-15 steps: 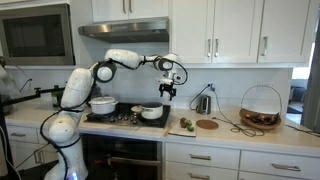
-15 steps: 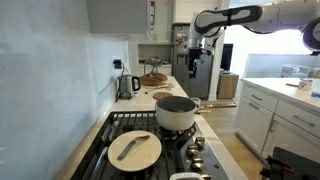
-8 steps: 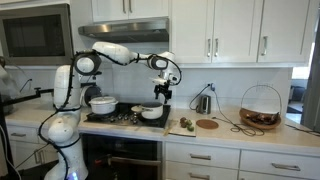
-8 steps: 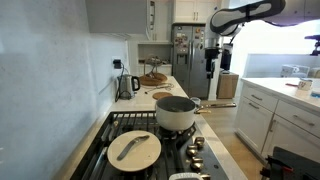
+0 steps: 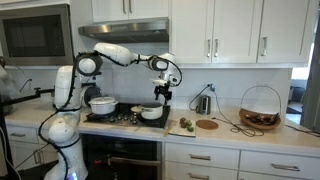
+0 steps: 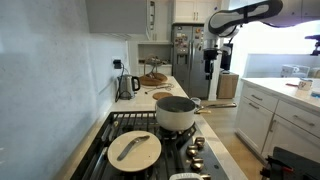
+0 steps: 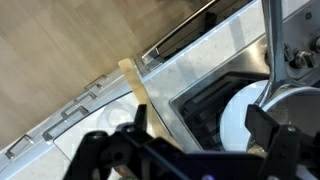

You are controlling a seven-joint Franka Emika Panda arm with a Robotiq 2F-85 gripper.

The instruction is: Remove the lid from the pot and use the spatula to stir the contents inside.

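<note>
Gripper point(image 5: 160, 92) jaws apart, empty, hovering w/ pot point(image 5: 152, 112) at 6 o'clock below, on stove point(image 5: 122, 119). Risk: off-centre descent, clipping rim, tipping pot or shoving it off burner.

Inspection of all three views: I find no legible text, label, brand, number or sign. The black built-in microwave point(image 5: 35, 33), the stainless steel refrigerator point(image 6: 186, 60) and the small round white pot with a dark inside point(image 6: 176, 118) show no readable marking.
</note>
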